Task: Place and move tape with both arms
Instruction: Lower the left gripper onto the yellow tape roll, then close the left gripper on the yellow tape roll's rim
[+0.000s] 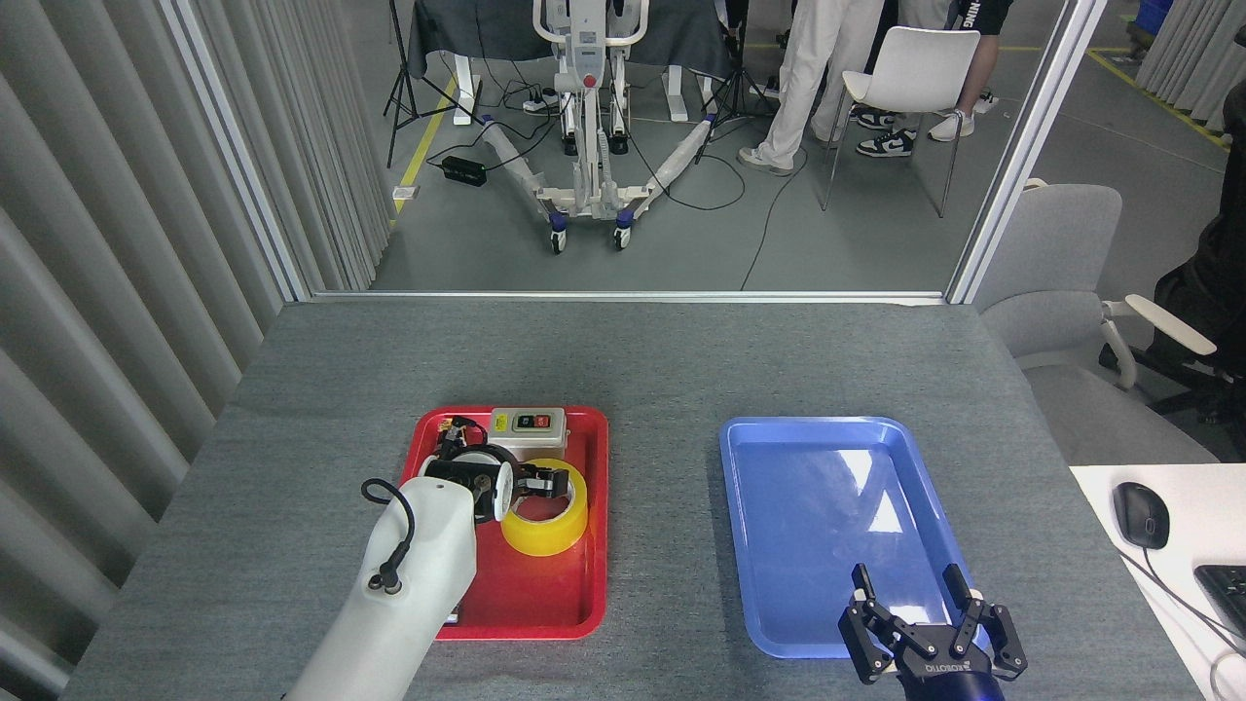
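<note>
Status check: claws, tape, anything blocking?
Left claw over the tape in the red tray, grip unclear. Right claw open, at the blue tray's near edge. Switch box just behind tape.

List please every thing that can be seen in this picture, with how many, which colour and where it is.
table: 1, grey, fills the lower half of the view
red tray: 1, red, left part of the table
tape: 1 roll, yellow, flat in the red tray
switch box: 1, light grey, far end of the red tray
blue tray: 1, blue, right part of the table, nothing in it
white chair: 1, white, on the floor beyond the table
computer mouse: 1, black, on the white desk at right
left gripper: 1, black, over the tape's hole
right gripper: 1, black, open, at the blue tray's near edge
</note>
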